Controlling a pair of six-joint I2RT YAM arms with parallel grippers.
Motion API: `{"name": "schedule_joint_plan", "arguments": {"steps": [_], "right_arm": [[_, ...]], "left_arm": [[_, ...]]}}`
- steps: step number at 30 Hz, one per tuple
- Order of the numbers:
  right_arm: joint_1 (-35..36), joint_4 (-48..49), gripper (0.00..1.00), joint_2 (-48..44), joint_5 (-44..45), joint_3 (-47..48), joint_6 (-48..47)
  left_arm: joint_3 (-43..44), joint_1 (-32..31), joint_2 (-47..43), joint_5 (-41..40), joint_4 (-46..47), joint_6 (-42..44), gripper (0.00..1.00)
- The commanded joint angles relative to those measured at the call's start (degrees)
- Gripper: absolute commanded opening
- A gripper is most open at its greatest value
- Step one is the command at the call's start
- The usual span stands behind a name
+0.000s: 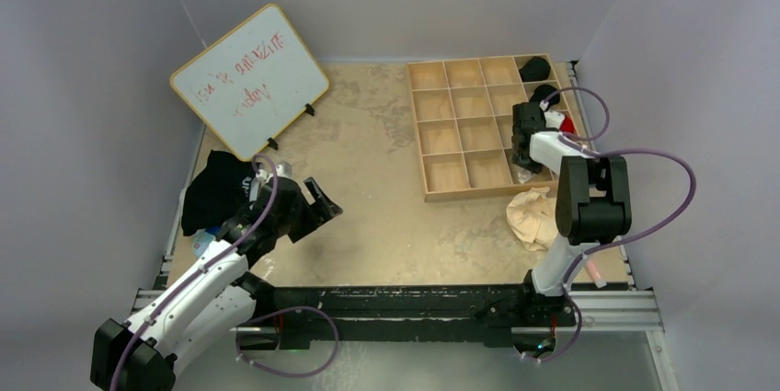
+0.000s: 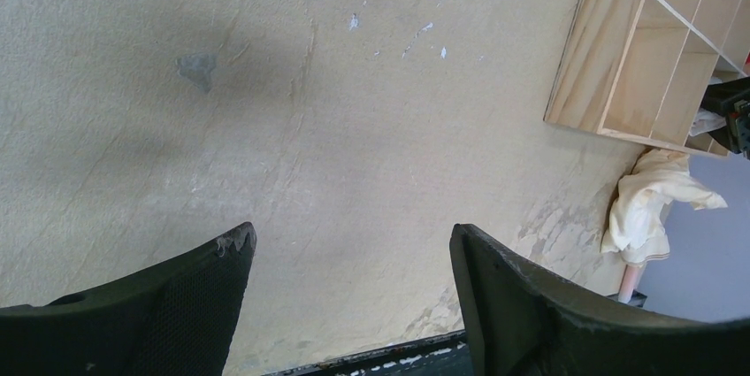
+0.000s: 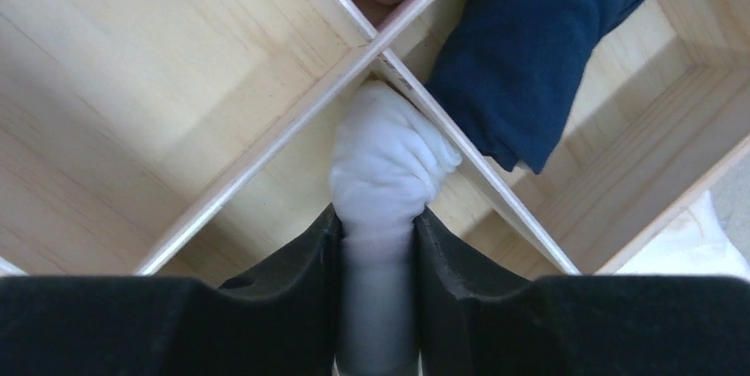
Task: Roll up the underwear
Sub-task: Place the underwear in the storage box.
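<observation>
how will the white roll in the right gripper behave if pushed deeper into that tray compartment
Probably soft and squashy: the white roll narrows where the right gripper pinches it and bulges beyond. Being cloth, it would likely crumple against the tray divider rather than slide. It may loosen when released, since nothing visibly ties it.

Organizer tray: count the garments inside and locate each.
5: black roll in the tray's far right corner, dark roll just nearer, red garment nearer again, navy roll in the near right corner, white roll in the right gripper. The right arm may hide more.
</observation>
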Motion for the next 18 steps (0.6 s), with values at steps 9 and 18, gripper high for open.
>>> {"name": "schedule_joint_plan", "arguments": {"steps": [9,18], "right_arm": [[-0.16,-1.75,0.63,-2.28,-5.9,3.36,-0.51],[-0.22,-2.59,0.7,-12.72,-9.59,3.14,-2.99]], "left_arm": [[-0.59,0.17,-1.71,0.1,0.83,0.14,0.79],[-0.06,0.17,-0.45,0.23,2.09,0.67,0.79]]}}
